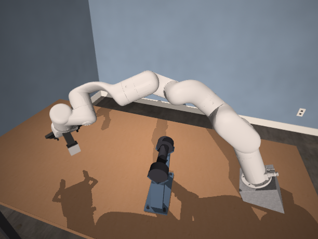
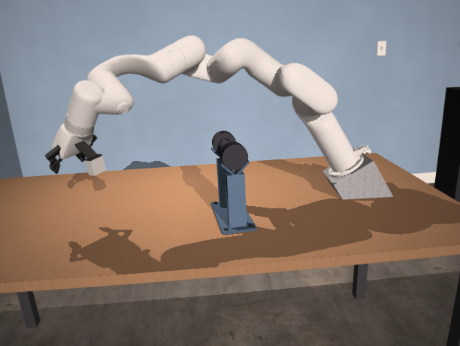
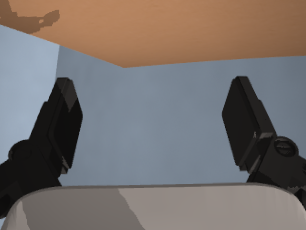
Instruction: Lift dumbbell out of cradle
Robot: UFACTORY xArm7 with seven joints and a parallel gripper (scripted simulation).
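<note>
The dark dumbbell lies level in the V-shaped tops of the blue cradle, which stands near the middle of the table. My gripper is open wide and empty. It hangs in the air over the far left part of the table, well away from the dumbbell and at about the cradle's height. In the wrist view I see only the two dark fingers, a pale rounded part of my own arm, the blue wall and a strip of table; the dumbbell is out of that view.
The arm's grey base block sits on the right part of the table. The arm arches high over the cradle. The wall is close behind the table's far edge. A black upright object stands off the table at the right.
</note>
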